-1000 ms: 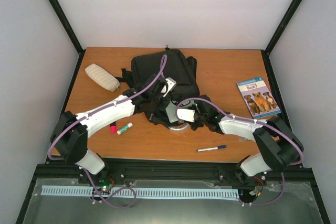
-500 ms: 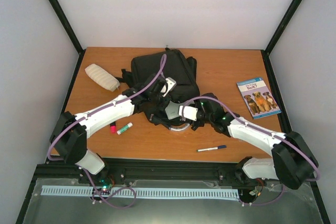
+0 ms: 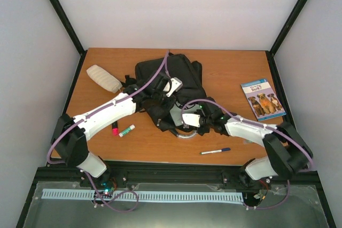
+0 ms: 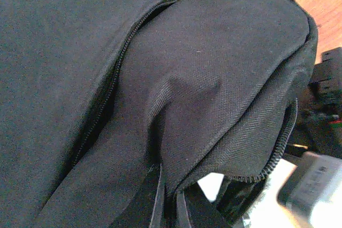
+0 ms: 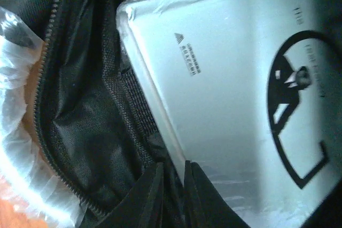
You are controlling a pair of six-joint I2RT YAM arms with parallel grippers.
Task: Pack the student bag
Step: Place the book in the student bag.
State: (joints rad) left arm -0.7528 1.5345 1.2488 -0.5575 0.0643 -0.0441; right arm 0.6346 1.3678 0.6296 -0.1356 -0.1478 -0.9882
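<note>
The student bag lies in the middle of the counter, toward its far edge, with its mouth facing the arms. The left pincer is clamped tight on a fold of the top fabric, lifting the mouth. The right pincer sits inside beside a plastic-wrapped white book, jaws almost together; whether they grip anything I cannot tell. It seems best to hold the flap high and slide the book in flat and deep, clear of the zip.

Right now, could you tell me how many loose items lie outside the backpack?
5: cream pouch far left; pink item and green-capped stick near left; pen near front; dog book right. The backpack may hide others.
</note>
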